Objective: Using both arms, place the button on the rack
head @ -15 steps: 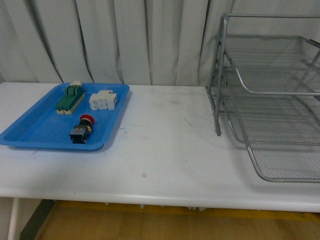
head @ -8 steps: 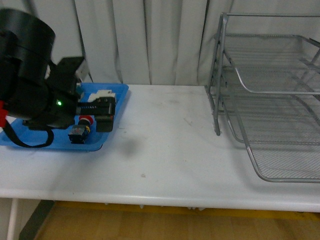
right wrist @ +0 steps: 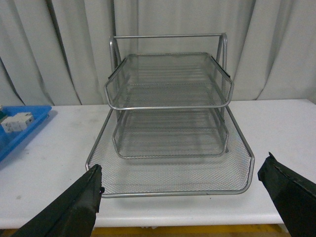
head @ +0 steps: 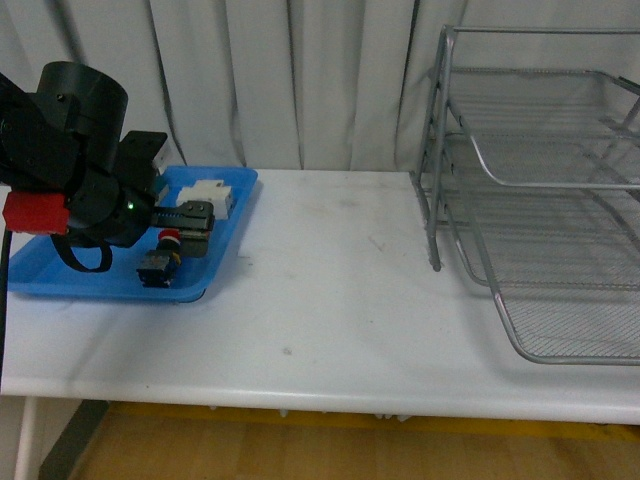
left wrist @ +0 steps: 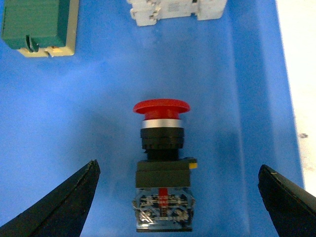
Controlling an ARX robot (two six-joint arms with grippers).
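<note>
Left wrist view, button (left wrist: 161,148): lies on its side on the floor of the blue tray (left wrist: 74,123), red cap turned toward the white component (left wrist: 177,9), black body with a yellow tab behind the cap.
Left gripper (left wrist: 177,167): spread wide, holding nothing; its 2 black fingers (left wrist: 69,207) flank the button, 1 on each side, both clear of it.
Button's neighbours: white component beyond the cap; green-and-cream terminal block (left wrist: 39,24) off to one side of that; both apart from the button.
Front view, button (head: 163,258): in the tray's near right part, cap on the far side, body toward the robot.
Left gripper from the front (head: 197,228): poised over the tray just above the button, jaws parted.
Left arm (head: 70,170): bulky and black, with a red part and a small green light, covering the tray's left half.
Blue tray (head: 110,283): at the left end of the white table (head: 330,290); the white component (head: 208,192) shows near its far right corner.
Rack (head: 436,150): 3-tier silver wire mesh, at the table's right end, well apart from the tray.
Backdrop: pale curtain (head: 300,80).
Right wrist view, right gripper (right wrist: 181,168): fingers far apart, nothing between them, facing the rack (right wrist: 168,106), whose 3 tiers hold nothing visible.
</note>
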